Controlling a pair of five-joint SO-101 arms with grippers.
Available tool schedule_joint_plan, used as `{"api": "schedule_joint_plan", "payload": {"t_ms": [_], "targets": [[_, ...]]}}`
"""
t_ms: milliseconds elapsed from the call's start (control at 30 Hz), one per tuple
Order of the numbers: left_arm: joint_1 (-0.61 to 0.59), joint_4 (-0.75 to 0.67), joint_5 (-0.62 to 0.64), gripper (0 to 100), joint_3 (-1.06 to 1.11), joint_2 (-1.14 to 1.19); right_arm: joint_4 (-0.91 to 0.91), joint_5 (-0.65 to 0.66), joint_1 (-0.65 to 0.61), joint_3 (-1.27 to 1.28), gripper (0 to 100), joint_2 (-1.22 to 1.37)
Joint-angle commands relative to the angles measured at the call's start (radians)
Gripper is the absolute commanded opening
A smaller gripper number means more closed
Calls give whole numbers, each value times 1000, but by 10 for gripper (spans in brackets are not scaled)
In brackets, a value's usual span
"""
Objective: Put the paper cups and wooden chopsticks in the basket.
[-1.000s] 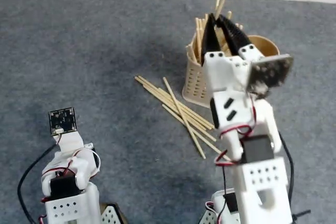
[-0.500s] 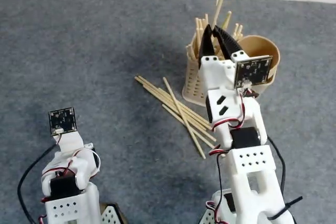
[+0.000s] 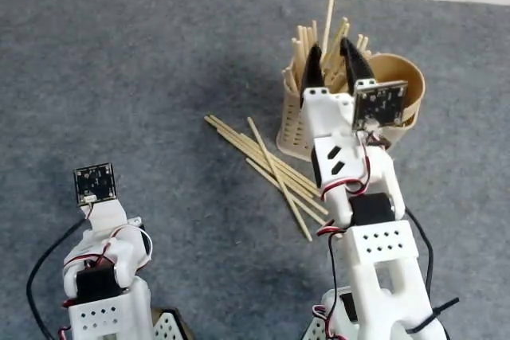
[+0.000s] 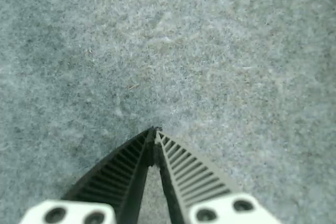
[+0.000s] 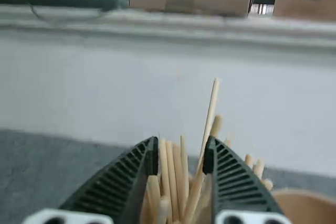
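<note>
Grey tabletop (image 3: 143, 77) carries everything. The right arm (image 3: 358, 189) is stretched out over the far side so its tool sits above the target; the left arm (image 3: 103, 268) is folded back at the near edge, out of the way. The basket (image 3: 293, 129) stands upright at the far right of the tabletop, directly under the right arm's wrist. The paper cup (image 3: 406, 77) is upright at the basket's right side, touching or inside it; the arm blocks the join, so you can't tell which. The right gripper (image 3: 331, 47) hangs over the basket mouth with its jaws partly apart, one each side of the standing chopsticks (image 3: 303, 49), and the right wrist view shows slack around them (image 5: 181, 142), so read it as gripping nothing. One tall stick (image 3: 331, 5) leans up past the others between the jaws. It's likely loose and could tip out if you brush it. The left gripper (image 4: 155, 132) is fully closed and empty, tips pointing down at bare tabletop. The loose chopsticks (image 3: 267, 161) lie fanned flat just left of the basket, a few crossing. They're the remaining work as I judge it. Flat sticks on felt are hard to pinch, so expect to take a few at a time.
</note>
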Motion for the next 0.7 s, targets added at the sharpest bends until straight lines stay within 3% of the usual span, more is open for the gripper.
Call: {"api": "schedule_joint_plan", "payload": {"t_ms": [0,367,667], "targets": [[24,8,0,6,19,-12,88,-2,2,-58,150,-51],[24,8,0,6,19,-12,529,0,-111,-183,149,-325],[24,8,0,6,19,-12,946,0,-209,-404,149,-361]]}}
